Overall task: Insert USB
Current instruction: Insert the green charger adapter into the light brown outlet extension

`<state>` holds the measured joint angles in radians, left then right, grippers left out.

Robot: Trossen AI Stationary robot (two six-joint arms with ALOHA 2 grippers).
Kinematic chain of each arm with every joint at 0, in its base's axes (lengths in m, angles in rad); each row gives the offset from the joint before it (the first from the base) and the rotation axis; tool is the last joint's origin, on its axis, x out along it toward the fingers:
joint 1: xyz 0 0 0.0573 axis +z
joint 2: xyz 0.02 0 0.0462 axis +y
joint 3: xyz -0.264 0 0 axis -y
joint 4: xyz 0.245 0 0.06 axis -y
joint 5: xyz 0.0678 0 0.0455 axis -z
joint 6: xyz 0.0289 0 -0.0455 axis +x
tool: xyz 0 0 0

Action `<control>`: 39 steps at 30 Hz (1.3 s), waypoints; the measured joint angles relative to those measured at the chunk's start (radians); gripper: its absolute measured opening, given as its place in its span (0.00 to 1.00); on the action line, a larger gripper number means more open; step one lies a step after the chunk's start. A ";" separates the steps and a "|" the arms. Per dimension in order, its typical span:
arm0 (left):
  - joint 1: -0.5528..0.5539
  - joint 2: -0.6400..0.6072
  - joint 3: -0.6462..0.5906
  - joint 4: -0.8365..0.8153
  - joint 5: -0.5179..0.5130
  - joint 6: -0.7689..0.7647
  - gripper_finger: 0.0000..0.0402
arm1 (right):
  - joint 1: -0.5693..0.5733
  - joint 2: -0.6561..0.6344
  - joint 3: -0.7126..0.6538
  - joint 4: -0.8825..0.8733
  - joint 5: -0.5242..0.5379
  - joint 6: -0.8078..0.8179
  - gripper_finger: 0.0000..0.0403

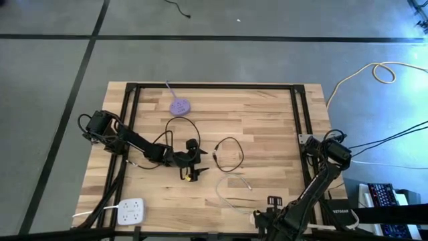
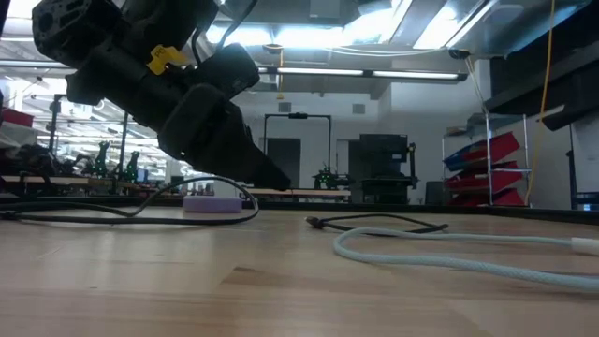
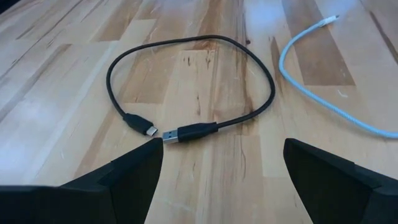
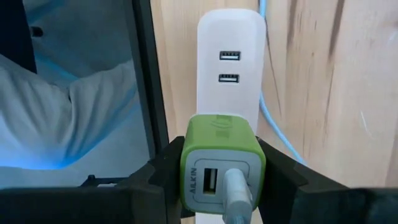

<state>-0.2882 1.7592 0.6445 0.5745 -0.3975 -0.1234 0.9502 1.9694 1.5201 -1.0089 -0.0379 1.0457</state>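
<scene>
A: What do you have, going from the left side of the table?

B: Near the front left corner I see a white power strip (image 1: 131,211) lying flat. The left arm reaches in from the left edge, and its left gripper (image 1: 194,165) hangs over the middle of the butcher-block table (image 1: 267,114), fingers spread wide with nothing between them.

A: And the USB cable?

B: The black USB cable (image 3: 186,81) lies in a loop on the wood just beyond that gripper. In the left wrist view its 2 ends nearly meet: the USB-A plug (image 3: 189,132) points at the smaller connector (image 3: 138,122), and both lie on the table between the fingertips' line and the loop. Neither finger touches it.

A: Anything farther back?

B: A purple round hub (image 1: 179,105) near the far edge, with a thin cord running off it. In front of the black loop a pale blue cable (image 1: 234,191) curls toward the front edge.

A: Right arm?

B: It is folded at the front right. I see the right gripper (image 4: 222,180) pinching a green Ailkin USB charger (image 4: 222,163) that has a pale cable plugged into 1 of its ports, with a white 2-port charger block (image 4: 230,56) just past it
</scene>
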 joint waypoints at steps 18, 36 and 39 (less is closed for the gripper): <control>0.000 0.000 0.000 -0.018 0.012 -0.006 0.78 | 0.019 -0.004 -0.034 0.035 -0.002 0.023 0.31; 0.000 0.000 0.000 -0.017 0.012 -0.008 0.78 | 0.018 0.003 -0.036 0.027 0.034 -0.006 0.31; 0.000 0.000 0.000 -0.017 0.012 -0.008 0.78 | 0.018 0.003 -0.036 0.024 0.033 -0.006 0.31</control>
<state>-0.2886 1.7592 0.6445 0.5575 -0.3854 -0.1314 0.9684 1.9724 1.4837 -0.9854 -0.0048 1.0393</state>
